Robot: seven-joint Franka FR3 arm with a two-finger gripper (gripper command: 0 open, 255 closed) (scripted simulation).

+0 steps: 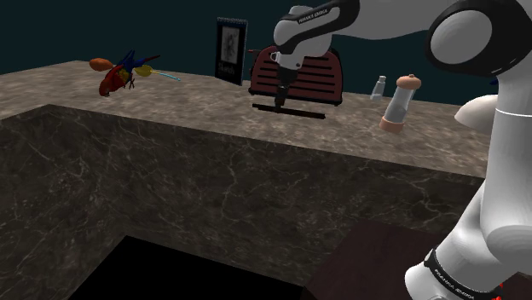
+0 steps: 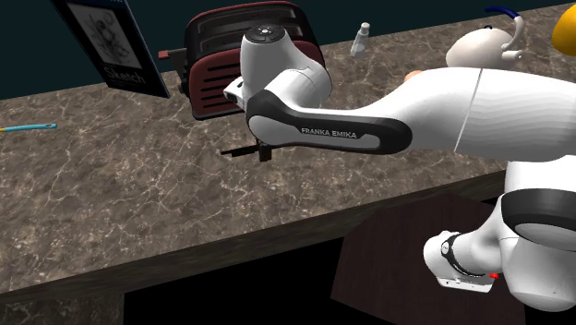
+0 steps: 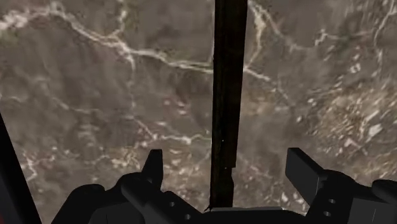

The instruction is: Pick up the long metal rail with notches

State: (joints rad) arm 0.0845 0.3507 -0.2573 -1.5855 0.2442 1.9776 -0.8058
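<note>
on veined counter (image 1: 192,98), rail (image 3: 228,76) btwn spread gripper (image 3: 226,162); teal wall (image 1: 51,34)

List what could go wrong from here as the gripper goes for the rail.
1. The rail is thin and lies flat on the counter; the open gripper could shut too high and miss it, or jam against the surface.
2. The rail is long, so a grip off its middle may let it tilt or slip.
3. The toaster stands close behind; a swinging rail could strike it.
</note>
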